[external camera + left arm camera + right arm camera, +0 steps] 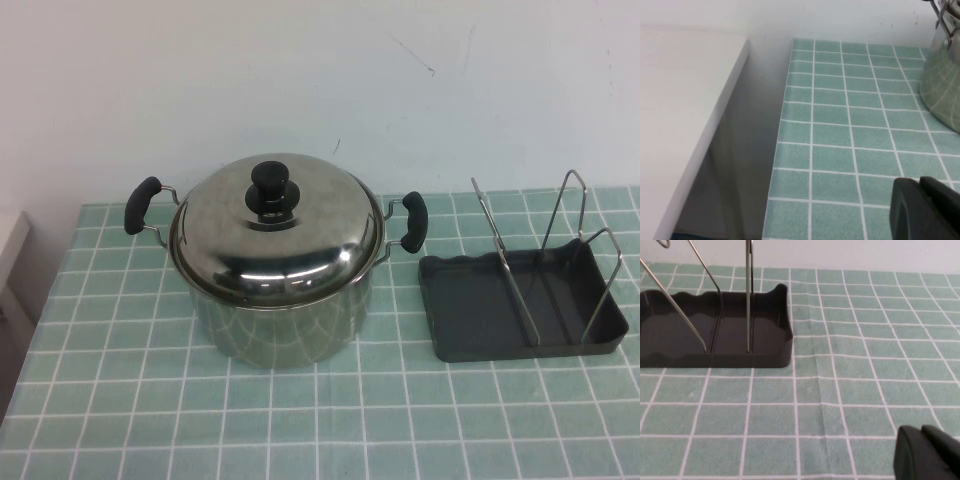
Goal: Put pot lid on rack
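The pot lid [277, 226] caps the pot [280, 320] beside the rack [520, 305]; left end effector [925, 210] and right end effector [927, 452] low, both pressed together.

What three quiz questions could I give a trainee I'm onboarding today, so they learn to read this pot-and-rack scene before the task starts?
1. True or false: the pot lid already stands in the rack.
2. On which side of the pot does the rack lie? A) the robot's left B) the robot's right C) behind it
3. Fill in: the left tool sits low over the tablecloth near the table's left edge, and the right tool sits low near the rack. Neither appears in the ___ view.

Key: 1 false, the lid sits on the pot; 2 B; 3 high.
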`<state>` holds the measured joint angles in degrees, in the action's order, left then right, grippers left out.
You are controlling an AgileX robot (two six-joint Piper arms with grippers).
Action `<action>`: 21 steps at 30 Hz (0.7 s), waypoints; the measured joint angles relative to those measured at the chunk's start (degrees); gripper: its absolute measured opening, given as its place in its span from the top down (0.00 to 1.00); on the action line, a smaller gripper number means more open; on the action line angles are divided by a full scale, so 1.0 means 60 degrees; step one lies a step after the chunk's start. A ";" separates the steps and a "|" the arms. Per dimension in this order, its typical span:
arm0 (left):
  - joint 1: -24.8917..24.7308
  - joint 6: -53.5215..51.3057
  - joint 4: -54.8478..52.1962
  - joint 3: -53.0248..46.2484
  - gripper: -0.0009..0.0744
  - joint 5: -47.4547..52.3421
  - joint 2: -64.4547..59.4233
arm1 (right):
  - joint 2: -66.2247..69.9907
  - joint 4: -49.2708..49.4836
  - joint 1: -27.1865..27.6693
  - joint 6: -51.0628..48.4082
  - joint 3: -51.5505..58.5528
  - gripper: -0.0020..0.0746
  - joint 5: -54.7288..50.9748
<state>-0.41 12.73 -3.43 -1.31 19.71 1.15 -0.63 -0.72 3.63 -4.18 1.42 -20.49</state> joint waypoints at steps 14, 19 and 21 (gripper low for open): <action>0.0000 -0.0272 -0.0100 0.0000 0.99 0.0000 0.0000 | 0.0000 0.0000 0.0000 0.0000 0.0000 0.96 0.0000; 0.0000 -0.0282 -0.0100 0.0000 0.99 -0.0042 0.0000 | 0.0000 0.0000 0.0000 0.0000 0.0000 0.96 0.0000; 0.0000 -0.0282 -0.0100 0.0000 0.99 -0.0111 0.0000 | 0.0000 0.0000 0.0000 0.0000 0.0000 0.96 0.0017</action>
<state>-0.41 11.04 -4.03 -1.31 19.04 1.15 -0.63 -0.72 3.63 -4.18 1.42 -20.38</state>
